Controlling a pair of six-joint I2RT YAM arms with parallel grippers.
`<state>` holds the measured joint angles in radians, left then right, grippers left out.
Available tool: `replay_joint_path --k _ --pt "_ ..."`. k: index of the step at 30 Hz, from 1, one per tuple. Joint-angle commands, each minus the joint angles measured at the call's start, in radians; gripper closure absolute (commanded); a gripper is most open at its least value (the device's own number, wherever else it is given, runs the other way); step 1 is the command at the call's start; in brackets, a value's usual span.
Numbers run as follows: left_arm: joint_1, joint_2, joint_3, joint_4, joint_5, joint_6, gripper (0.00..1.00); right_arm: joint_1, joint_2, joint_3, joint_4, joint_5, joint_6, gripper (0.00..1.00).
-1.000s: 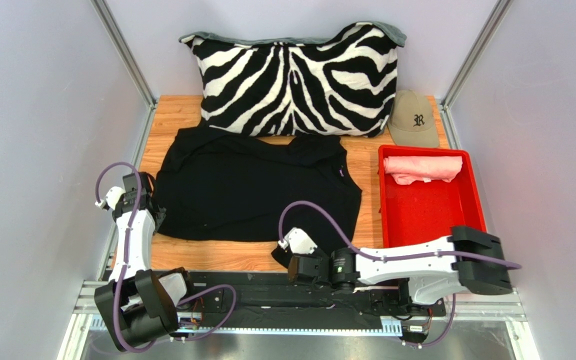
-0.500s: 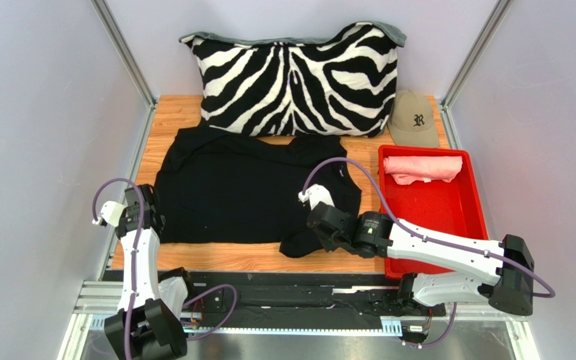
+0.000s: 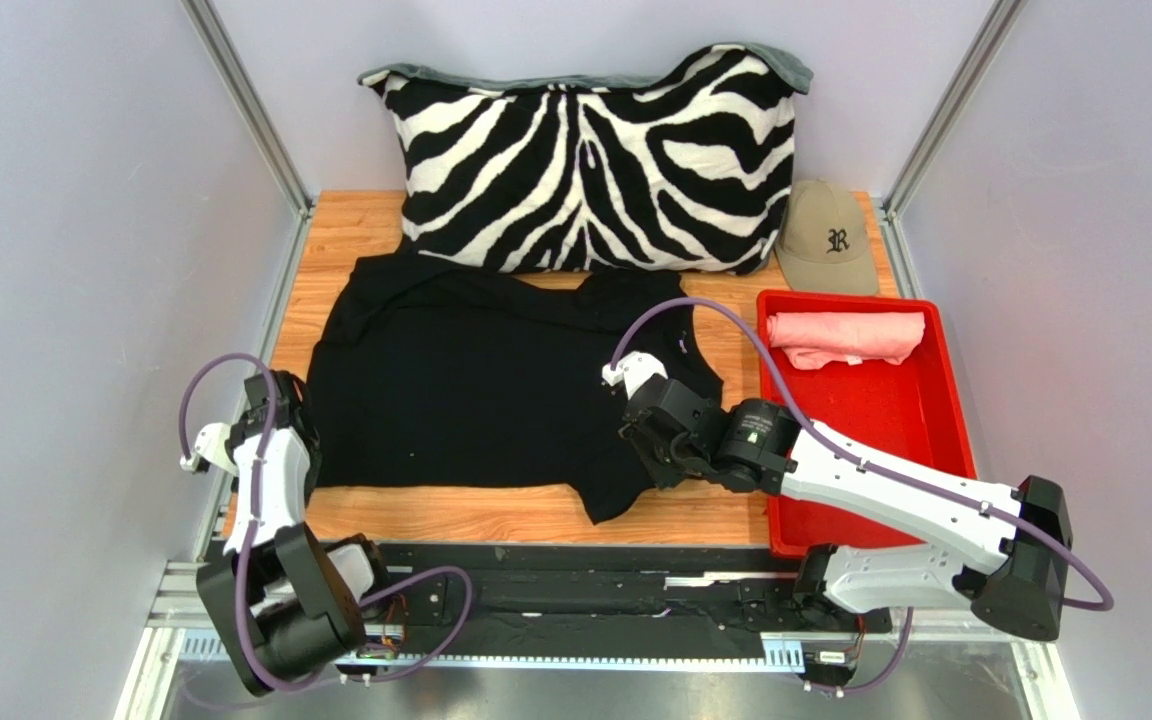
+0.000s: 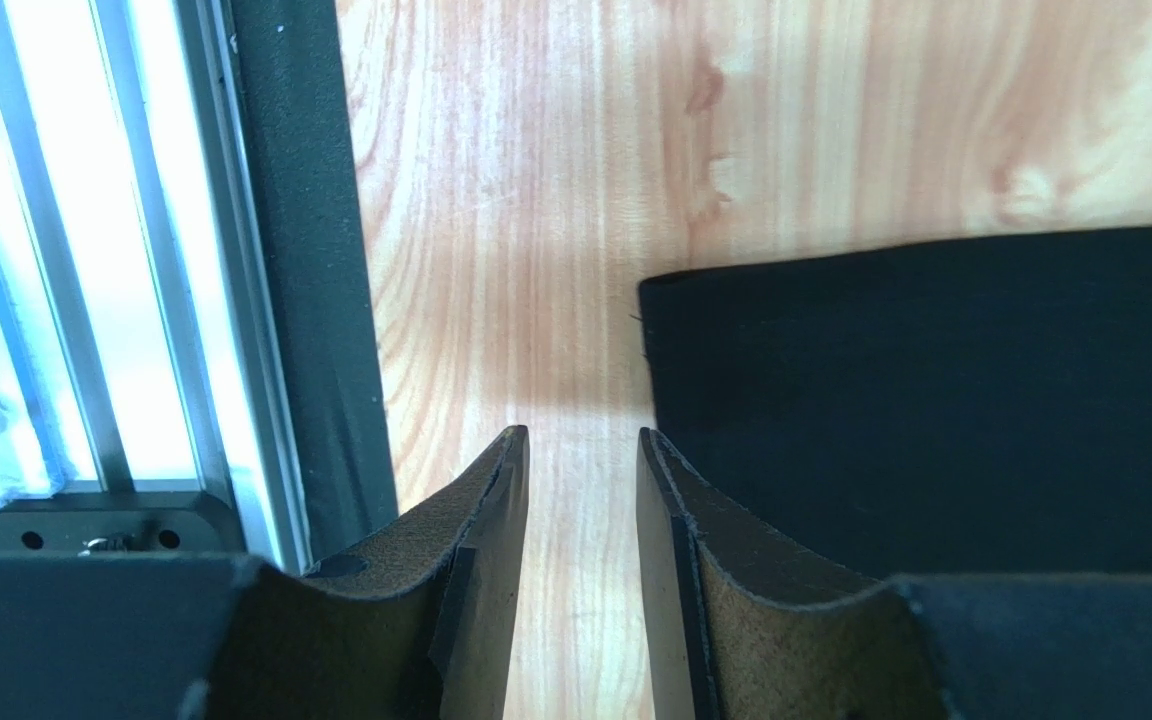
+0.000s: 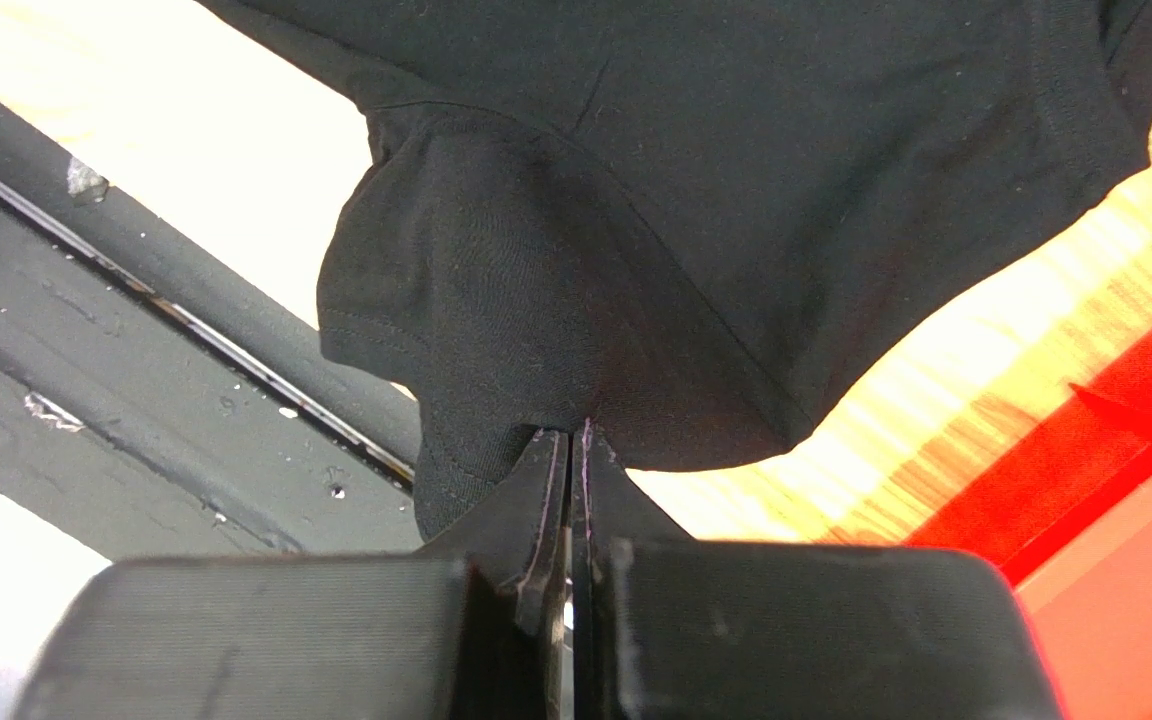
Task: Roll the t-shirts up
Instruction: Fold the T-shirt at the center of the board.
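Observation:
The black t-shirt [image 3: 485, 375] lies spread on the wooden table, collar toward the red tray. My right gripper [image 5: 576, 431] is shut on a fold of the shirt's near right part [image 5: 657, 210], and in the top view it [image 3: 642, 447] holds that cloth bunched and lifted over the shirt's right side. At the shirt's near left corner [image 4: 913, 390], my left gripper [image 4: 582, 438] is open, with only bare wood between its fingers; the cloth lies just to the right of the right finger. The salmon pink t-shirt [image 3: 842, 336] lies rolled at the far end of the red tray [image 3: 860, 428].
A zebra-striped pillow [image 3: 590, 158] fills the back of the table, with a tan cap [image 3: 826, 237] to its right. The red tray's wall [image 5: 1138, 450] is close to my right gripper. A black rail [image 4: 304, 270] and metal frame border the table by my left gripper.
My right gripper has carried the shirt's near right cloth from the front edge up and away over the shirt. My left gripper has opened, let go of the shirt's left edge and drawn back.

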<state>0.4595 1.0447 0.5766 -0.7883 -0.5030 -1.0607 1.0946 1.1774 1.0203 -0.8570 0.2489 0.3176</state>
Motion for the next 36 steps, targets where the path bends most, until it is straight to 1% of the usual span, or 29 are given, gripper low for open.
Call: replay_joint_path --k 1,6,15,19,22,26,31,36 --pt "0.027 0.075 0.052 0.009 0.009 0.005 0.59 -0.018 -0.039 0.035 -0.005 -0.037 -0.022 1.0" --pt "0.064 0.124 0.054 0.035 0.012 0.037 0.59 -0.033 -0.058 0.034 -0.005 -0.046 -0.023 1.0" --pt "0.067 0.184 0.078 0.078 0.03 0.051 0.6 -0.05 -0.096 0.024 -0.004 -0.054 -0.015 1.0" --pt "0.067 0.181 0.112 0.075 0.024 0.082 0.6 -0.053 -0.107 0.018 -0.005 -0.062 -0.011 1.0" --pt "0.068 0.166 0.138 0.037 0.011 0.099 0.6 -0.053 -0.113 0.011 -0.001 -0.066 -0.012 1.0" --pt "0.068 0.152 0.131 0.054 0.003 0.108 0.59 -0.055 -0.113 0.011 -0.001 -0.074 -0.014 1.0" --pt "0.068 0.221 0.134 0.049 0.03 0.093 0.59 -0.055 -0.117 0.009 0.001 -0.068 -0.014 1.0" --pt "0.068 0.262 0.123 0.063 0.018 0.082 0.59 -0.056 -0.124 0.004 0.004 -0.062 -0.009 1.0"
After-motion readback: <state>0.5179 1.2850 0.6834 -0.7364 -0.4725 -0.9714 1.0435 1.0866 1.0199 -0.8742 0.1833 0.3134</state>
